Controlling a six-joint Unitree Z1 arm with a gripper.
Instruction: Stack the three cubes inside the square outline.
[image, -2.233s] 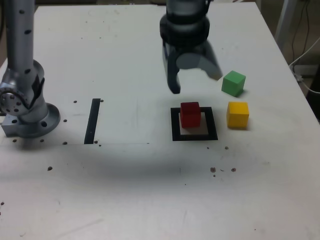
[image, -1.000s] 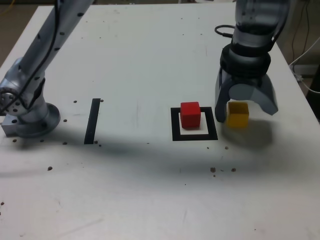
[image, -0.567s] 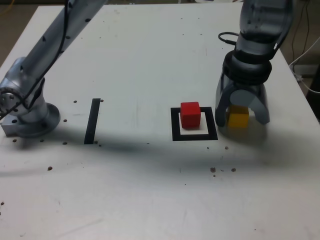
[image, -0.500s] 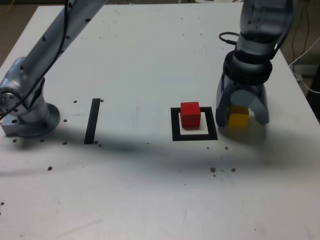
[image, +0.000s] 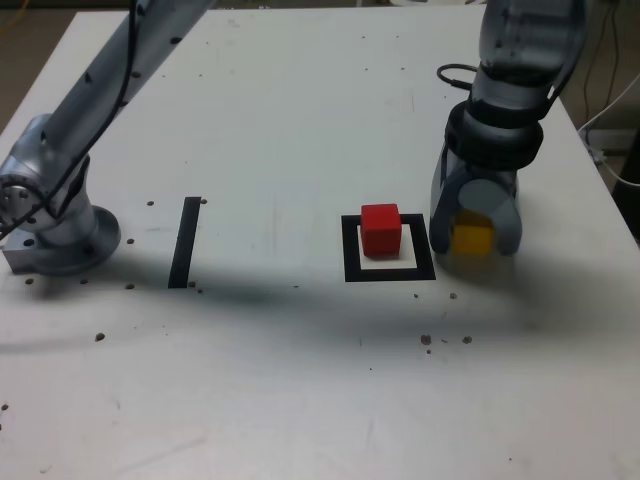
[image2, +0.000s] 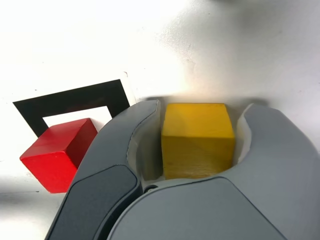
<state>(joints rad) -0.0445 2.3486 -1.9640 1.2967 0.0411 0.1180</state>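
Closing in since a moment ago, the gripper (image: 474, 237) now clamps the yellow cube (image2: 198, 139); the red cube (image: 380, 228) beside it could get knocked when stacking.

One cube (image: 380, 229) inside the square outline (image: 389, 272), another (image: 473, 238) just beside it, exterior view's right.

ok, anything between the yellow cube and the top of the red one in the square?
Nothing visible. The yellow cube sits between the fingers just off the exterior view's right of the square outline; the red cube has a bare top.
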